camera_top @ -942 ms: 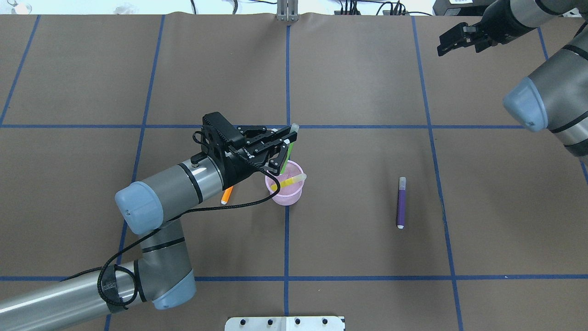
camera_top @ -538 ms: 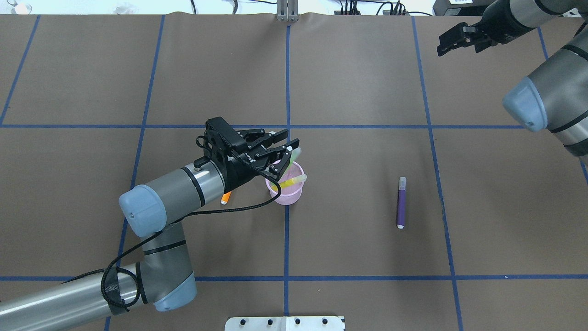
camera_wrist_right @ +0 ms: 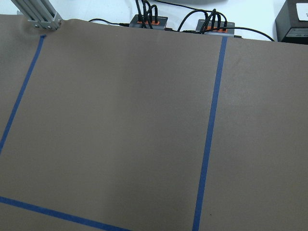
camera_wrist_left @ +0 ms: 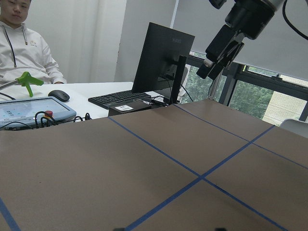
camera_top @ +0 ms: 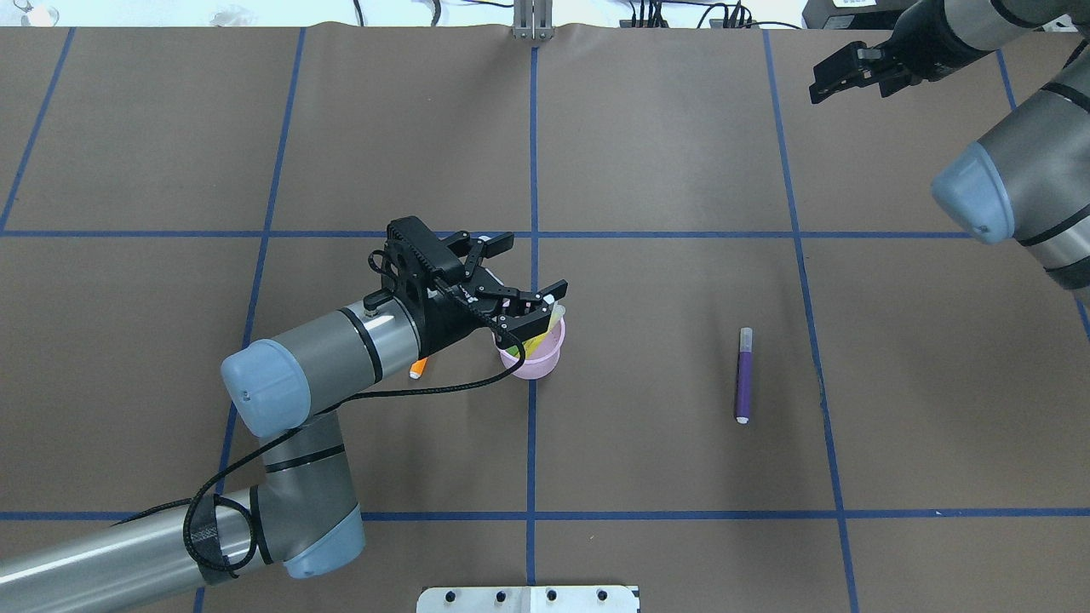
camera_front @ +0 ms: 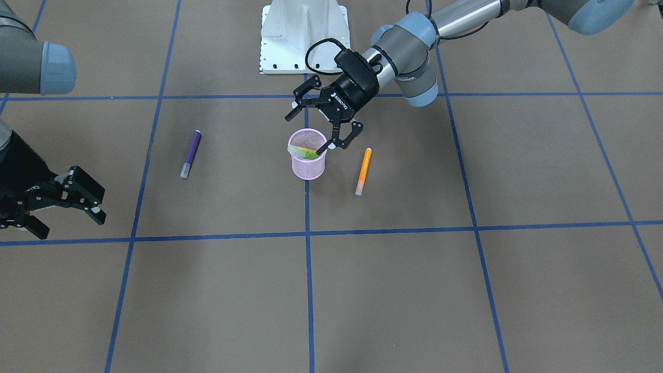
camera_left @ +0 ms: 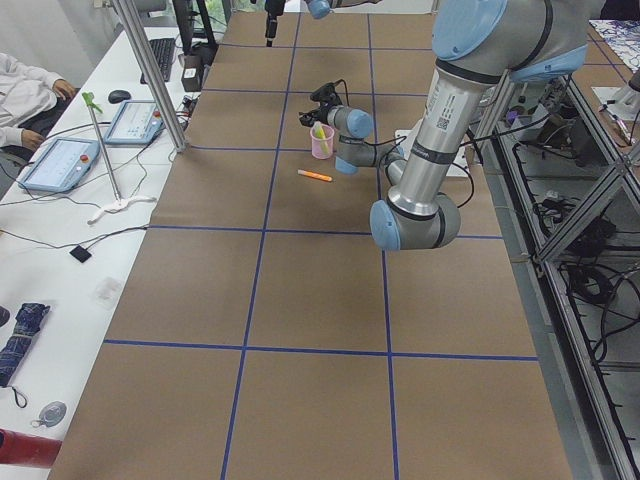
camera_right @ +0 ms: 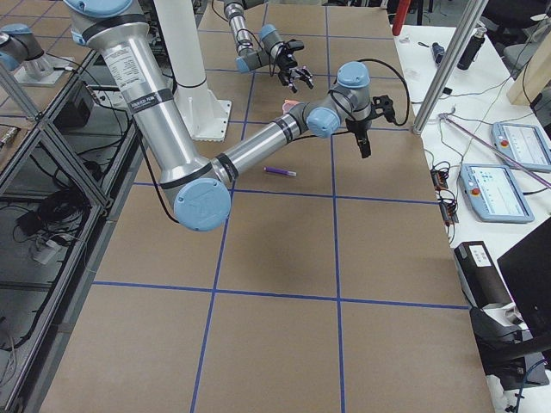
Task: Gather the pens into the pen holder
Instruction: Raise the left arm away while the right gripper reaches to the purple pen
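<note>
The pink mesh pen holder (camera_front: 308, 167) (camera_top: 542, 363) stands upright near the table's middle. A yellow pen (camera_top: 540, 339) and a green pen (camera_front: 310, 153) lean inside it, caps above the rim. My left gripper (camera_front: 317, 132) (camera_top: 536, 266) hovers just over the holder's rim, open wide and empty. The orange pen (camera_front: 363, 168) lies on the table beside the holder; in the overhead view (camera_top: 417, 369) my left arm hides most of it. The purple pen (camera_front: 190, 153) (camera_top: 743, 379) lies alone on the holder's other side. My right gripper (camera_front: 71, 221) (camera_top: 819, 88) is open, empty and far off.
The white robot base plate (camera_front: 303, 36) (camera_top: 528, 600) sits at the near table edge. Blue tape lines grid the brown table cover. An operators' desk with tablets (camera_left: 60, 160) and a seated person (camera_wrist_left: 24, 43) runs along the far side.
My left gripper, earlier shut on the green pen above the holder, has lowered slightly and opened wide. The green pen now rests inside the holder. The right arm barely moved.
</note>
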Action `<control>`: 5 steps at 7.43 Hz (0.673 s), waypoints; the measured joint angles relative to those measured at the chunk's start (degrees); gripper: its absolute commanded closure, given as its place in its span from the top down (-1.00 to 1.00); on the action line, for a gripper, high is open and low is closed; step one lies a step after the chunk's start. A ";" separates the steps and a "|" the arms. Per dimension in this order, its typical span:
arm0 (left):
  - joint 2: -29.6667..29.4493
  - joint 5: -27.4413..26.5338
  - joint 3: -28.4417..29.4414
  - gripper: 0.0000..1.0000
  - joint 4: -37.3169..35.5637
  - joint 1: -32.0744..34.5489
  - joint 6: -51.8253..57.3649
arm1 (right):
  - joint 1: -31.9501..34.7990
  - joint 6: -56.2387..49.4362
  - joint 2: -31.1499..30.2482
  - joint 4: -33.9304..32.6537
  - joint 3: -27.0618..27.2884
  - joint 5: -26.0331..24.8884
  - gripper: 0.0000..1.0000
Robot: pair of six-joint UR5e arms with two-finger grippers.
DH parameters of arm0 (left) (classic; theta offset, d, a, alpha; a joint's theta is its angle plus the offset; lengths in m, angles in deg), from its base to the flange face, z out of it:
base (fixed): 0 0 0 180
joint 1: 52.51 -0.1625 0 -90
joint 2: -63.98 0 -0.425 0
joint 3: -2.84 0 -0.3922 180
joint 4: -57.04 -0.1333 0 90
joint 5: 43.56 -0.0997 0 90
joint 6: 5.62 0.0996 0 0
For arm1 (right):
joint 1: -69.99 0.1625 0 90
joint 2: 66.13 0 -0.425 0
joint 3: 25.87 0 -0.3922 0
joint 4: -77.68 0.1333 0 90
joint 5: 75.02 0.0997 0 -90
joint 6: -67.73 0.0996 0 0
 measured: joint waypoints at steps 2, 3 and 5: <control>0.81 3.03 -6.70 0.98 -15.09 1.59 0.00 | -0.02 0.92 -0.60 0.00 0.54 -0.02 0.99; 1.16 4.66 -10.88 0.98 -25.47 2.89 -0.04 | -0.20 1.83 -1.33 0.00 1.36 -0.08 0.99; 1.33 12.77 -18.85 0.97 -48.38 8.01 -0.15 | -2.58 6.75 -3.17 0.00 4.27 -1.35 1.00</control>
